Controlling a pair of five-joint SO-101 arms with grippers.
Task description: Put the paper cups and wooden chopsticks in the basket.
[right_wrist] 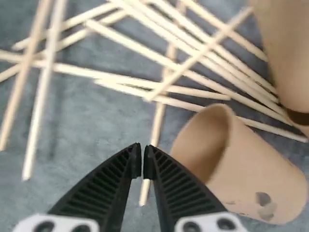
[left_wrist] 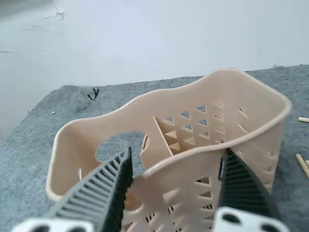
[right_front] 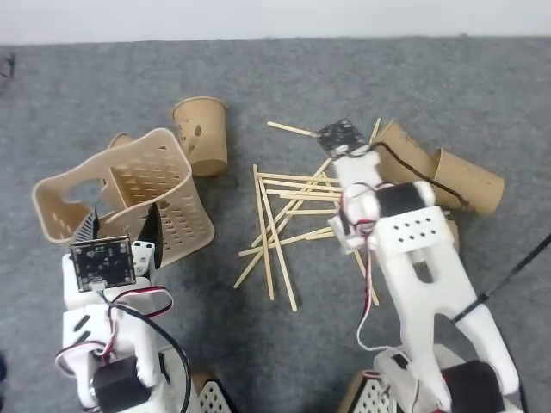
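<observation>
The beige slotted basket [right_front: 129, 185] stands tilted at the left. My left gripper [left_wrist: 177, 154] is open, its black fingers [right_front: 151, 225] straddling the basket's [left_wrist: 203, 121] near wall. Wooden chopsticks [right_front: 288, 206] lie scattered mid-table. One paper cup [right_front: 202, 133] lies beside the basket and another [right_front: 120, 139] peeks out behind it. Two more cups [right_front: 469, 181] lie at the right, past the right arm [right_front: 387, 215]. My right gripper [right_wrist: 143, 151] is shut low over the chopsticks [right_wrist: 159, 87], next to a cup [right_wrist: 231, 159] on its side. One chopstick [right_wrist: 144, 191] runs under its tips.
Grey carpet [right_front: 284, 77] covers the table, with open room along the far side. White perforated parts [right_front: 379, 397] sit at the near edge between the arm bases. A black cable [right_front: 516, 267] trails at the right.
</observation>
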